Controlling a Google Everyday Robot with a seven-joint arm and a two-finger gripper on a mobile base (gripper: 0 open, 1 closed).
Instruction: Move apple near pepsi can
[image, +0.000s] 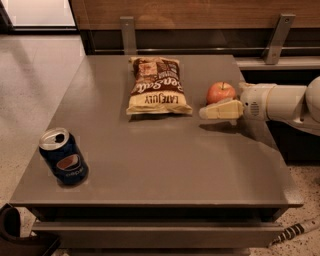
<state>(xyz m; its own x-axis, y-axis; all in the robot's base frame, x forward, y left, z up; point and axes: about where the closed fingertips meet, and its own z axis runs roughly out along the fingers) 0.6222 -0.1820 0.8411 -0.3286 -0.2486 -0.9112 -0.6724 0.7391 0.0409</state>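
The apple (221, 91), red-orange with yellowish patches, sits on the grey table (165, 165) at the right, just beside the snack bag. My gripper (219, 109) reaches in from the right on a white arm; its cream tip lies low over the table, right in front of the apple and against its near side. The pepsi can (63, 157), dark blue with an open silver top, stands upright near the table's front left corner, far from the apple.
A brown-and-cream snack bag (157, 86) lies flat at the table's back middle, between the apple and the can's side. Two metal posts (127, 34) rise behind the table against a wooden wall. The table's right edge is under my arm.
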